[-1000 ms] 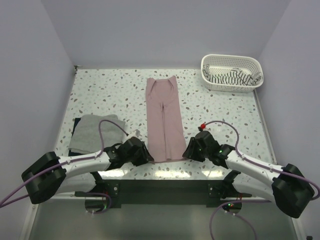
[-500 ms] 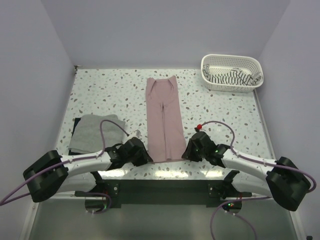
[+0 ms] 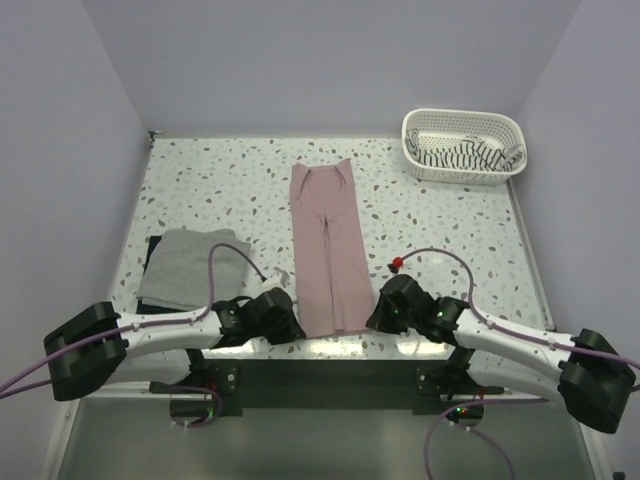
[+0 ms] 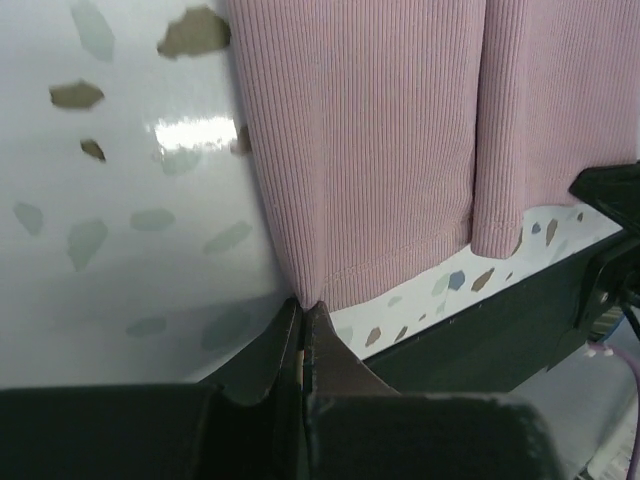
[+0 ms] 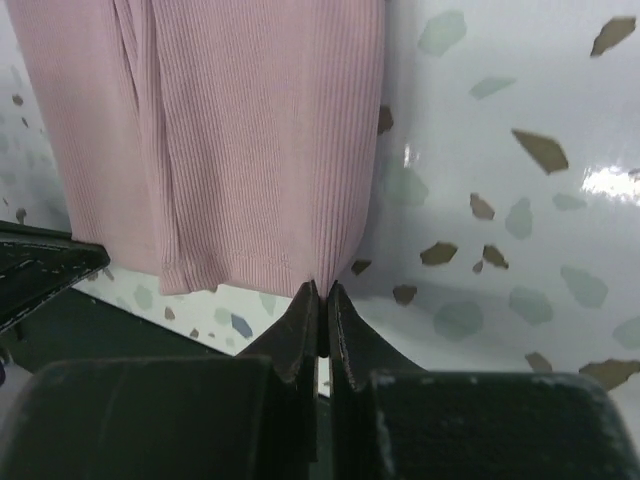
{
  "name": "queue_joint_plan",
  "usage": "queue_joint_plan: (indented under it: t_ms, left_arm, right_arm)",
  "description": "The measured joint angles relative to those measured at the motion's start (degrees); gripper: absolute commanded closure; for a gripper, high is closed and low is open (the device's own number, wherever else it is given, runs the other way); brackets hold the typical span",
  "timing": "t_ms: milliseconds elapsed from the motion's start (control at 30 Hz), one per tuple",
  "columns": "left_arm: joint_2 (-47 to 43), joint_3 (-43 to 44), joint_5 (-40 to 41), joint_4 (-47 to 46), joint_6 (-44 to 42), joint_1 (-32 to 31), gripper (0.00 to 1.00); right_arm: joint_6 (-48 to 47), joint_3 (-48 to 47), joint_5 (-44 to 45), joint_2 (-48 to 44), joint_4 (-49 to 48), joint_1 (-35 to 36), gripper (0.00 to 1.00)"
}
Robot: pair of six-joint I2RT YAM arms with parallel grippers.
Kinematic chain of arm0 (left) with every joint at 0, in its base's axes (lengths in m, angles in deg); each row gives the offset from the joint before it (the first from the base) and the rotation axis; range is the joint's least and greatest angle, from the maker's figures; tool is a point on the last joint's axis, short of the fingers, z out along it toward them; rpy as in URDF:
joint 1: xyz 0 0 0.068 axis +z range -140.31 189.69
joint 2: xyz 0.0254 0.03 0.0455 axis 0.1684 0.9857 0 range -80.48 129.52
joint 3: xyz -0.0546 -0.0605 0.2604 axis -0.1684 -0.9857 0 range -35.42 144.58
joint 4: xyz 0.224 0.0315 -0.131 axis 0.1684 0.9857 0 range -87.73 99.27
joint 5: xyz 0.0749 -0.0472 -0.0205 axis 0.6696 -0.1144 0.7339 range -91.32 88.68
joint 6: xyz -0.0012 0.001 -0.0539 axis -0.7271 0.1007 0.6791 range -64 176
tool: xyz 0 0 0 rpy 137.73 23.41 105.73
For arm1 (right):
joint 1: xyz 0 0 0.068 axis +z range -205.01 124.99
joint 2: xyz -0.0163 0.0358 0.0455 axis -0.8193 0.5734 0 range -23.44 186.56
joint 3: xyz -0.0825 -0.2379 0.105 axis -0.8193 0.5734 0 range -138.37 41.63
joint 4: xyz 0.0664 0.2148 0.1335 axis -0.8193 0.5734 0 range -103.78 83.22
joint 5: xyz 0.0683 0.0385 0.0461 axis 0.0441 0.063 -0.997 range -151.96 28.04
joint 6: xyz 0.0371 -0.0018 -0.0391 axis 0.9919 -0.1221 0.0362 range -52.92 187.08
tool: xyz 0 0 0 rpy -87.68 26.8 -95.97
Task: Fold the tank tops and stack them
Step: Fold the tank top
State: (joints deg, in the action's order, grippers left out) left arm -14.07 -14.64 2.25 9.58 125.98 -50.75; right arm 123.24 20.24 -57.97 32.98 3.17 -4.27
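Jaws of the left gripper (image 4: 305, 312) and right gripper (image 5: 322, 296), open a second ago, now pinch the near hem corners of the pink tank top (image 3: 328, 250) lying flat on the table (image 3: 220, 190), so lifting it to fold looks next.

White arm links (image 3: 170, 325), black joints (image 3: 85, 350), looping purple cables (image 3: 209, 280), left claw (image 4: 303, 312) and right claw (image 5: 322, 298) matte black

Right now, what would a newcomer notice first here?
A pink tank top lies flat mid-table, with the left pincer and right pincer each shut on a near hem corner. A white basket holding a striped top sits far right; a folded grey top lies left.
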Motion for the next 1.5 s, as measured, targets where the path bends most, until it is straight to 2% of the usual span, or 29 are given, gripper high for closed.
queue_joint_plan:
  t_ms: [267, 467, 900, 1200, 1500]
  left_arm:
    - [-5.3, 1.3, 2.4, 12.5, 4.5, -10.6, 1.00]
    - [-6.0, 5.0, 6.1, 21.7, 5.0, -11.0, 1.00]
    - [-2.4, 17.2, 10.3, 23.6, -3.6, 1.0, 1.00]
    - [2.6, 22.6, 12.3, 22.0, -9.1, 8.2, 1.00]
    - [8.7, 28.3, 12.9, 17.4, -13.7, 15.3, 1.00]
  right_arm:
    - [6.6, 0.2, 4.7, -10.3, 9.8, 13.0, 1.00]
    - [7.4, -5.1, 8.9, -8.5, 14.8, 14.5, 1.00]
    - [3.6, -17.1, 16.4, 3.5, 15.2, 13.5, 1.00]
    - [-3.8, -23.2, 17.8, 9.9, 12.1, 3.9, 1.00]
    - [-10.5, -29.7, 17.7, 19.9, 6.4, -1.5, 1.00]
